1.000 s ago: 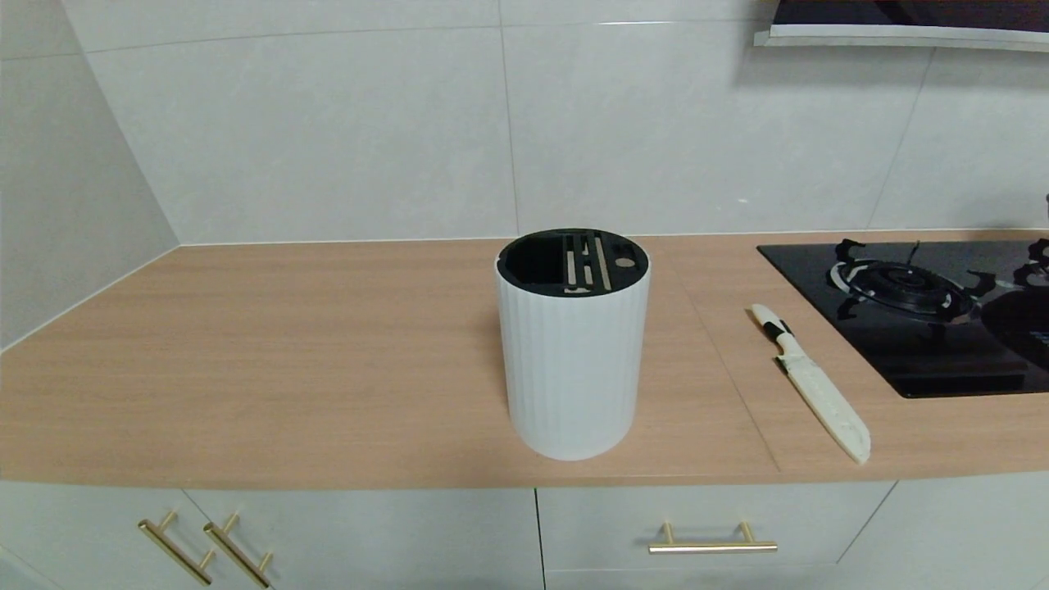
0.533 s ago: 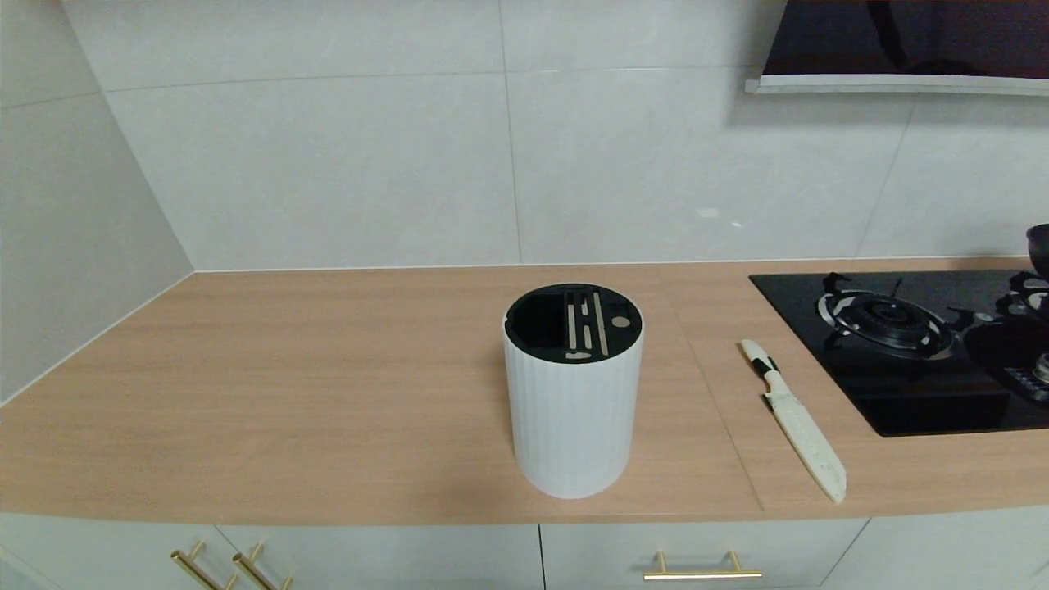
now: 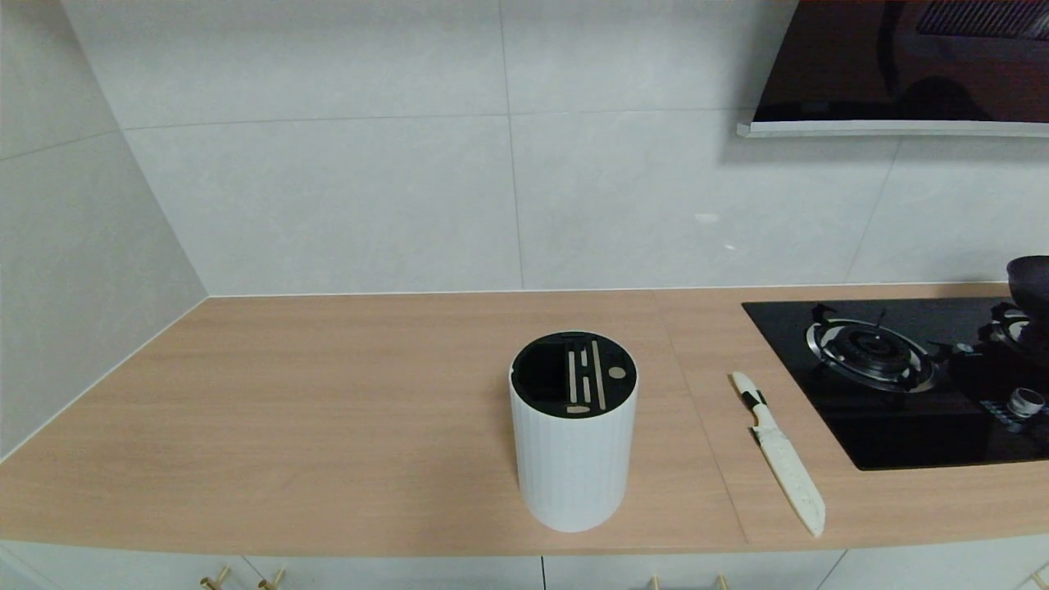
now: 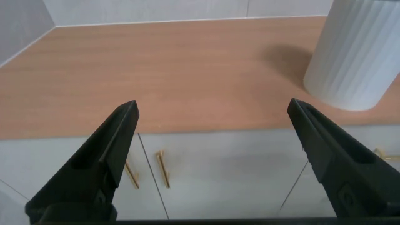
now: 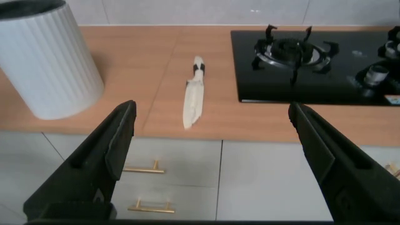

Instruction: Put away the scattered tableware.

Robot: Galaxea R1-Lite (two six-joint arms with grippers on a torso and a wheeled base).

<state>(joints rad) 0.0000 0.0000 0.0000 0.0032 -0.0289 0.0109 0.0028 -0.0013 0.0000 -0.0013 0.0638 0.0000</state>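
The left gripper (image 4: 212, 109) has its jaws spread wide with nothing between them. It hangs out in front of the surface's front edge, above white cabinet fronts (image 4: 219, 181) with slim brass handles (image 4: 161, 170). The right gripper (image 5: 211, 107) is the same: jaws wide apart and empty, held off the front edge over a cabinet front with brass bar handles (image 5: 141, 167).

Beyond the left gripper stands the knife holder (image 4: 359, 56), a white ribbed cylinder that stands upright near the front of the wooden surface (image 3: 328, 393). In the head view, the knife holder (image 3: 574, 459) shows a black top cut with several narrow slots, a larger opening and a small round hole (all the slots look vacant).

Beyond the right gripper lies the knife (image 5: 194, 97), flat on the surface. In the head view the knife (image 3: 778, 455) sits between the holder and the black glass hob (image 3: 893, 434), apart from both and nearer the hob. Its cream handle, which has a black band, points toward the tiled wall (image 3: 328, 205) and its pale blade tip points toward the front edge.

On the hob sits a gas burner (image 3: 870, 352). A dark pot (image 3: 1031, 283) shows at the far right edge, and a dark range hood (image 3: 901, 65) hangs above.
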